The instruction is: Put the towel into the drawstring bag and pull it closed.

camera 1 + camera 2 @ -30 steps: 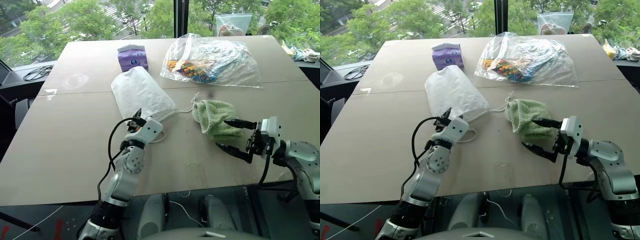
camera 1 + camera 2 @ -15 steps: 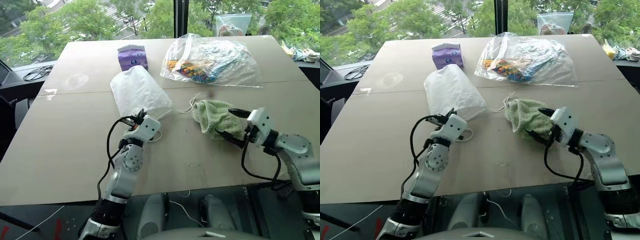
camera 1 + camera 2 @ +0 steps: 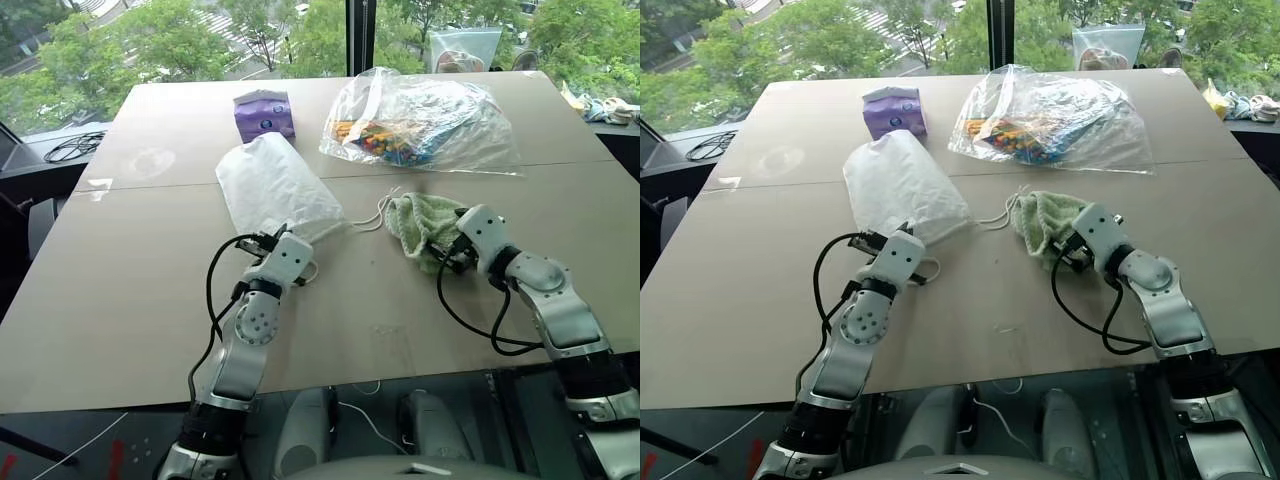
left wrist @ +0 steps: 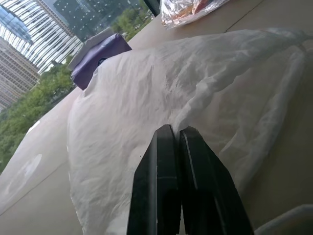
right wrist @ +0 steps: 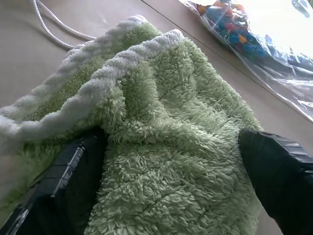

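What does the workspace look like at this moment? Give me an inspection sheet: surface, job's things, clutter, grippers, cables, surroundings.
Surface: beige table, seam running across it.
Job's things: green towel bunched on the table, not in the bag; white drawstring bag lying flat, its cord trailing toward the towel.
Clutter: purple packet and clear plastic bag of colourful items at the far side.
Grippers: left gripper shut on the drawstring bag's fabric near its mouth; right gripper open, fingers either side of the towel.
Cables: black cables off the table's far left corner.
Surroundings: window with trees beyond.
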